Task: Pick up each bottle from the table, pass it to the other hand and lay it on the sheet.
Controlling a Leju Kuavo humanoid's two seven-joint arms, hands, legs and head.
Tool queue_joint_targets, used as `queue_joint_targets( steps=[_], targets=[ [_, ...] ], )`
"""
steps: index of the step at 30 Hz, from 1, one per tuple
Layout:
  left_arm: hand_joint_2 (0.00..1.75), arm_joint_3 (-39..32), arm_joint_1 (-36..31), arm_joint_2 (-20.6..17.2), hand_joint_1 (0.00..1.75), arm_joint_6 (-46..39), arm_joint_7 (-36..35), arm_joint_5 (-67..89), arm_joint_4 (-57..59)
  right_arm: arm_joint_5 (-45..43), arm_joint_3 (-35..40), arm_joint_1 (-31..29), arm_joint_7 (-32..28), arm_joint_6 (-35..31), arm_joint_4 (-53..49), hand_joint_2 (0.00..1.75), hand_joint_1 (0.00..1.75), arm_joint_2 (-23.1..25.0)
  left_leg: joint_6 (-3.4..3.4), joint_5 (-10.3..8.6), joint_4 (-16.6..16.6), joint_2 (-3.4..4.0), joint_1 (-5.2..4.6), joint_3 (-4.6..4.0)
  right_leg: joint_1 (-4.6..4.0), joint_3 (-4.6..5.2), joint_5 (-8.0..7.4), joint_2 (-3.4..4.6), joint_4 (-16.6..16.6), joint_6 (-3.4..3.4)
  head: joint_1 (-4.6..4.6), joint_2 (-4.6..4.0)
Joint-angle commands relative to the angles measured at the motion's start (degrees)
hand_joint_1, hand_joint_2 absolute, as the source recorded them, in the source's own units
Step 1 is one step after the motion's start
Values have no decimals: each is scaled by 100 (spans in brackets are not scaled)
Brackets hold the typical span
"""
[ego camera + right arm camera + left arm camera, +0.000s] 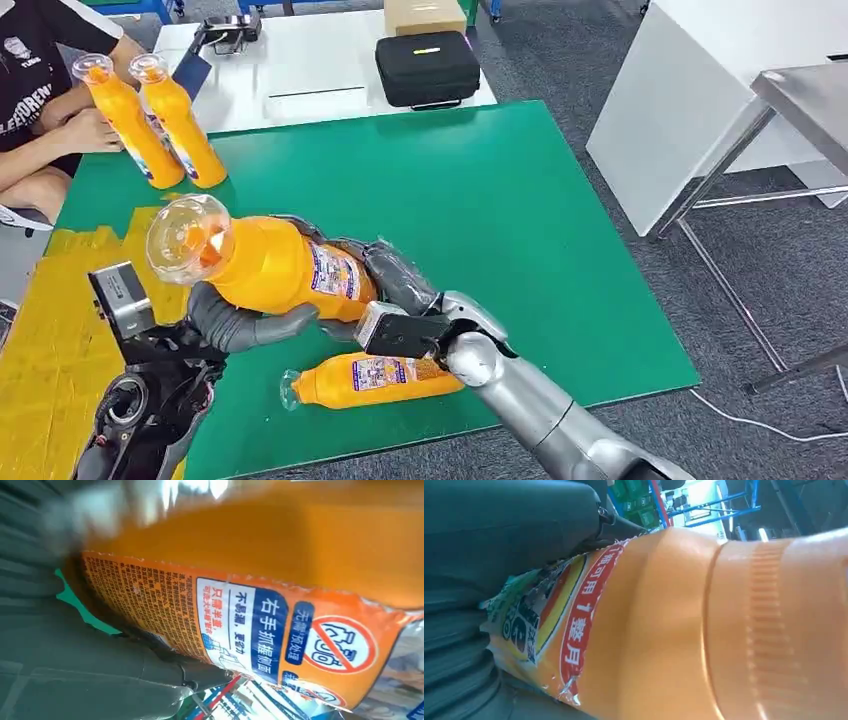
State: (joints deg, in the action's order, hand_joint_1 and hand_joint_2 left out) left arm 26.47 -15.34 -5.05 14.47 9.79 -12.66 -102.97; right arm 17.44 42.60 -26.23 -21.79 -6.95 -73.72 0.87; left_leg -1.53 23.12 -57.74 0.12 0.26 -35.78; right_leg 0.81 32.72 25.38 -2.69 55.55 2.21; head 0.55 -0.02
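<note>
An orange bottle [275, 265] with a clear cap hangs tilted above the green mat [480, 220], cap toward the yellow sheet [50, 340]. My left hand [245, 322] wraps under its middle, and my right hand [395, 280] grips its base end. The left wrist view has the bottle [674, 630] pressed against the left hand [499, 530]. In the right wrist view the labelled bottle [275, 555] lies across the right hand [100, 680]. A second bottle [370, 380] lies on the mat below my hands. Two more bottles [130, 120] [185, 125] stand at the back left.
A person [40, 110] sits at the far left with a hand beside the standing bottles. Behind the mat a white table [300, 70] carries a black case [427, 68] and a cardboard box [425, 15]. A grey metal table [810, 100] stands to the right.
</note>
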Motion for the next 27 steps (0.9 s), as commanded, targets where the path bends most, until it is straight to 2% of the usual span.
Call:
queue_joint_targets(
  steps=[1,5,6,7,11,17,19,21,22,24,27],
  targets=[
    [175,123,-176,-1,175,-35,6,-102,174,-7,239,-158,358,-75,-59,175,175,-211,5,9,2,-4,0,24,2,-27,11,15,-5,-8,0,0],
    [175,-58,-161,10,175,-259,99,30,45,7,68,-110,342,-351,-194,175,175,-235,6,8,2,-6,2,22,0,-26,10,12,-5,-8,0,0],
    [175,-77,-172,-5,175,-258,99,30,36,7,57,-121,340,-349,-211,175,44,-249,7,14,1,-6,1,33,2,-38,15,18,-5,-11,2,0],
    [175,-192,-129,45,175,-428,136,147,-9,84,-16,-61,386,-513,-334,175,0,-259,7,11,1,-4,1,26,2,-29,12,16,-4,-10,0,0],
    [175,-709,-51,13,175,-589,144,157,-50,149,-308,82,619,-658,-1067,175,0,-477,5,7,-2,-7,0,11,2,-15,10,10,1,-8,0,0],
    [175,-932,30,39,175,-753,202,277,-37,243,-457,183,667,-772,-1349,175,0,-527,7,12,1,0,1,25,1,-29,12,21,-4,-10,0,0],
    [175,-1055,53,9,175,-1016,279,811,-35,435,-553,243,803,-859,-1586,175,0,-607,3,3,2,-4,-1,5,1,-8,4,6,-2,-5,0,0],
    [175,-1074,60,17,175,-1017,282,816,-23,450,-575,262,822,-857,-1651,175,0,-635,9,20,0,-2,0,39,3,-44,21,25,-3,-13,2,0],
    [175,-1074,60,17,175,-1017,282,816,-23,450,-575,262,822,-857,-1651,175,0,-635,3,3,2,-2,0,7,1,-10,4,10,-3,-5,0,0],
    [175,-1074,60,17,175,-1017,282,816,-23,450,-575,262,822,-857,-1651,175,0,-635,7,12,1,-3,0,27,2,-31,14,19,-3,-10,2,0],
    [175,-1073,66,-20,175,-2654,285,4080,64,841,-821,434,1066,-990,-1978,175,0,-709,5,6,2,-7,0,14,1,-19,8,8,-3,-7,2,2]
  ],
)
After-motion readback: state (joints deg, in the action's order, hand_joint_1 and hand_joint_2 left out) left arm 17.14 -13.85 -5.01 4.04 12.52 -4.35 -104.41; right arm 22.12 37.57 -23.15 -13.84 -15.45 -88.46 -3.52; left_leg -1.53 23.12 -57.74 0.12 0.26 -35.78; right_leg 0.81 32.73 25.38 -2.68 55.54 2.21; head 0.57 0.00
